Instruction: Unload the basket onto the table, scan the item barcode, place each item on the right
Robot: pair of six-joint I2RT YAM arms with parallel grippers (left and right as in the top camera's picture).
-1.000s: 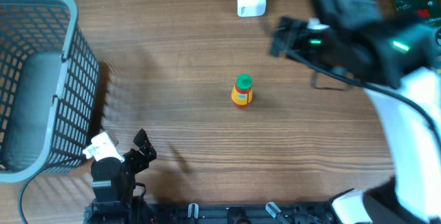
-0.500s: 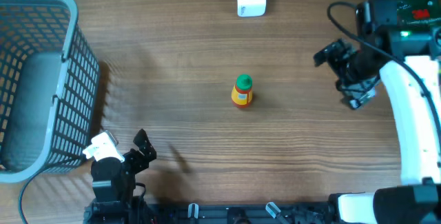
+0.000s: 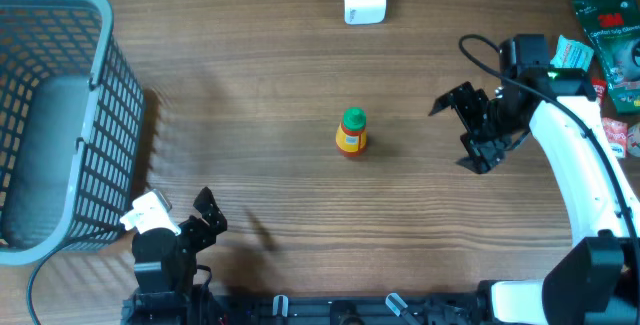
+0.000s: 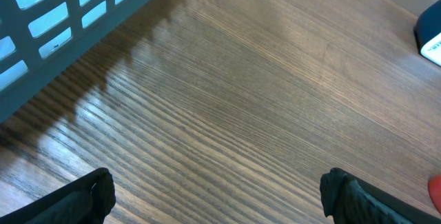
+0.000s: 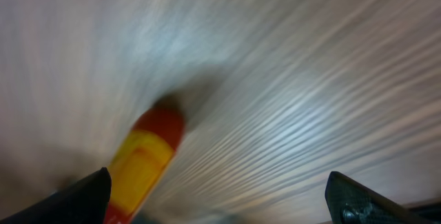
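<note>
Brown wooden table (image 3: 250,55) filling the overhead view, grain running side to side, soft pale sheen on the wood, slatted shadow beside a grey mesh basket (image 3: 110,115) at left, packets (image 3: 612,20) in the far right corner

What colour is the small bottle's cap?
Green cap on a yellow-orange bottle; the overhead view shows it best.

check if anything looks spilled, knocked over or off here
Nothing stands out. The small yellow bottle with a green cap sits intact on the wooden table, no spill around it, and the grey plastic mesh basket at the left looks undamaged.
</note>
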